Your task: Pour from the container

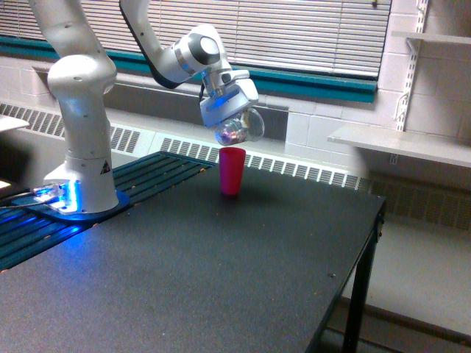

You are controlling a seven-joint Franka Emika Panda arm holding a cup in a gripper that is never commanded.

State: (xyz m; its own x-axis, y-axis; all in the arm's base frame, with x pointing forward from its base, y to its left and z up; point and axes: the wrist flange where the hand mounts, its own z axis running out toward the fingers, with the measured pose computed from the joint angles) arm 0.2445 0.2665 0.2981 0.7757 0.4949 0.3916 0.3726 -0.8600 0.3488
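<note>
A clear plastic container (239, 128) with small pinkish pieces showing through hangs tilted steeply on its side just above the mouth of an upright opaque pink cup (232, 170). My gripper (229, 116) is shut on the container from above and behind. The pink cup stands on the black table (221, 265) near its far edge. No pieces are visible in the air between the container and the cup.
The arm's white base (81, 147) stands at the exterior view's left on a slatted dark platform (147, 173). The table's right edge (368, 235) drops to the floor. A radiator and window blinds run behind; a grey shelf (405, 143) juts out at right.
</note>
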